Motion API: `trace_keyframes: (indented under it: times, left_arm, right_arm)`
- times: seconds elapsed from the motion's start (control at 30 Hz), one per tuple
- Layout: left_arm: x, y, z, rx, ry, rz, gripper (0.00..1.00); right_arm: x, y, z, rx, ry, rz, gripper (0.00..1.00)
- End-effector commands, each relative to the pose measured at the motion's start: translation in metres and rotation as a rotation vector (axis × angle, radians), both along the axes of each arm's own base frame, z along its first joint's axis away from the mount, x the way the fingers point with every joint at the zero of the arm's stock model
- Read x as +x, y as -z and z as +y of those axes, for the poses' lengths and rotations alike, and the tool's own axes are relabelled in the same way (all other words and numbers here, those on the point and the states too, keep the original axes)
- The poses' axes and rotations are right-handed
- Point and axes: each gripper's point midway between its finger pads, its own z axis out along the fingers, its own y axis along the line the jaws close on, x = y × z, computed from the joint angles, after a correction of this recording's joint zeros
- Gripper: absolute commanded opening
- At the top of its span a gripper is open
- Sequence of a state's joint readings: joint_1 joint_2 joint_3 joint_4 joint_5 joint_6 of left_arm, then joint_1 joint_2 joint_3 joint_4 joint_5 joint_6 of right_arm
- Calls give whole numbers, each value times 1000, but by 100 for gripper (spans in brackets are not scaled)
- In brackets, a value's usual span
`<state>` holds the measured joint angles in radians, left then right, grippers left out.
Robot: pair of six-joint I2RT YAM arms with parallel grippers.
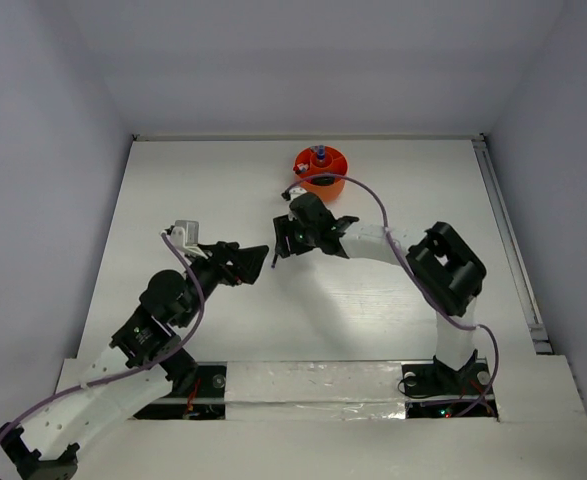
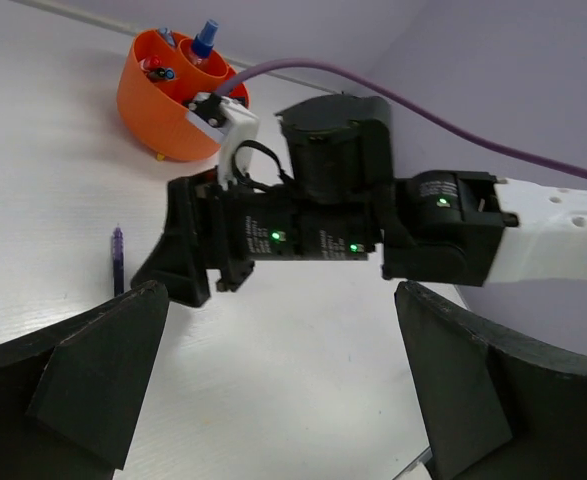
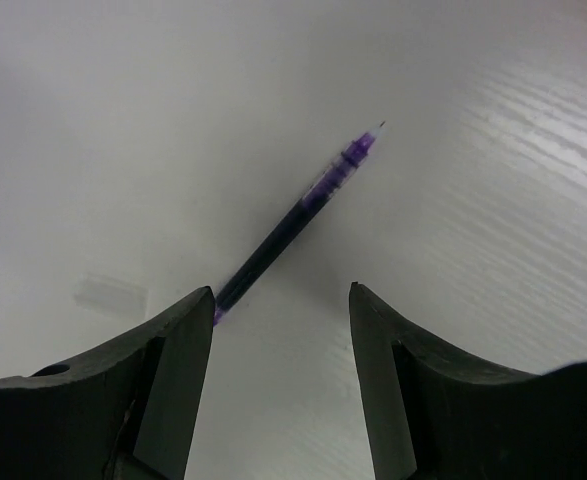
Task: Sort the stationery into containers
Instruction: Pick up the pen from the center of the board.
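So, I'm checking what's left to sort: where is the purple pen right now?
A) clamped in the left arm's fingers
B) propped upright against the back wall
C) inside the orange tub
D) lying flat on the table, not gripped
D: the right wrist view shows the purple pen lying flat on the table just ahead of the right fingers, which stand apart without clamping it.

Surface [image 3: 493,180]: white, smooth, faint wood-grain texture, satin sheen. Tub [image 2: 153,105]: orange plastic, glossy. Pen [image 3: 293,220]: translucent purple plastic barrel, smooth. Right hand [image 3: 281,300]: fingers [image 3: 173,390] of matt black plastic. Cable [image 2: 453,110]: smooth purple sheath.
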<state>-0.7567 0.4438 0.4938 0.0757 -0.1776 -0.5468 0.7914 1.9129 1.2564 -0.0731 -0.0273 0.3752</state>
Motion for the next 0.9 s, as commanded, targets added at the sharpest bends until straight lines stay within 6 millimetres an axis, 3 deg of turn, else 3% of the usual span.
trace_keyframes:
  times: [0.0,0.07,0.27,0.4,0.57,0.77,0.8,0.87]
  left_arm:
    - [-2,-5,5,-35,-16,-7,96]
    - [-3,-3,6,-38,-19,-4,95]
    - [-4,3,7,-37,-16,10,94]
    - [-5,12,5,-43,-10,30,94]
    - [-7,21,5,-49,-4,48,93]
    - [-6,27,3,-30,-2,54,93]
    - [-6,28,1,-25,6,58,93]
    - [-6,30,-1,-20,15,63,93]
  right_arm:
    - [22,-8,4,-49,82,-15,62]
    - [23,7,8,-79,86,4,62]
    - [35,26,15,-147,109,18,60]
    - [40,41,7,-211,139,15,45]
    - [44,53,-15,-326,188,2,34]
    - [40,66,-33,-399,215,1,10]
    - [39,70,-34,-405,214,8,0]
    - [39,70,-32,-398,211,10,0]
